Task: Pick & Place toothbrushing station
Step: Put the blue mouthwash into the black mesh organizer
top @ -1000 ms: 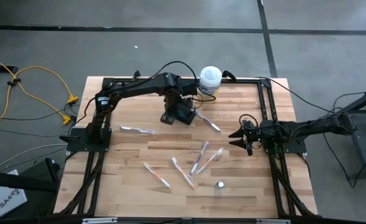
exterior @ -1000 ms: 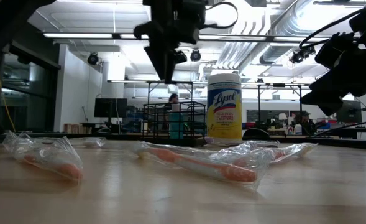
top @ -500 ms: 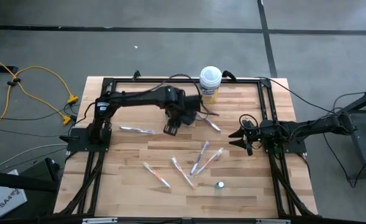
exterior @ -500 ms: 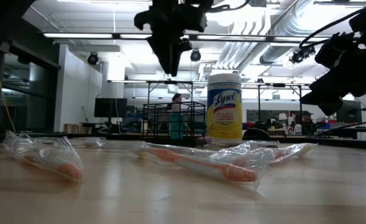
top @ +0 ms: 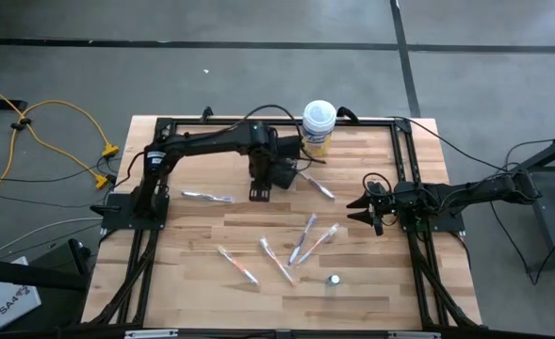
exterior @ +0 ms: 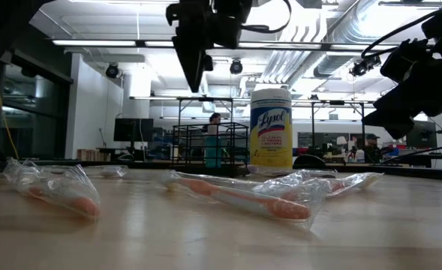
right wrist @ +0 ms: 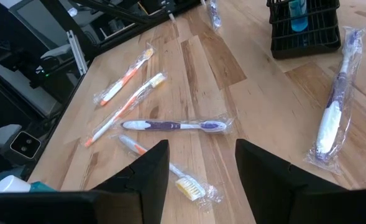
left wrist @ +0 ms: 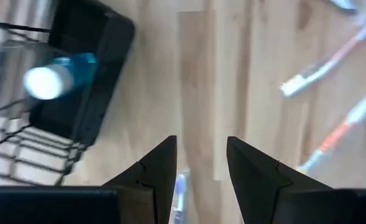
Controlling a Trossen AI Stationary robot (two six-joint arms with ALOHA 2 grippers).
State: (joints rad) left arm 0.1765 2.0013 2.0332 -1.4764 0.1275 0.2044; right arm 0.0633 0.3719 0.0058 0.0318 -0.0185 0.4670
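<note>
1. Since half a second ago, left gripper [top: 259, 192] shifted slightly toward the table's front edge, beside the basket [top: 284, 172].
2. Its fingers are apart, holding nothing.
3. Right gripper [top: 363, 209] waits at the right edge, fingers apart, empty.
4. Basket holds a tube [left wrist: 53, 74]; toothbrushes [top: 305, 240] lie scattered on the table [top: 202, 245].

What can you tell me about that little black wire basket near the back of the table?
The basket is a small rectangular box of thin black wire mesh with a solid dark base, standing upright on the wooden table. A white-topped teal tube stands inside it. A wrapped purple toothbrush lies just beside it, and the yellow-labelled canister stands close behind. The left gripper hovers nearby, not touching it.
</note>
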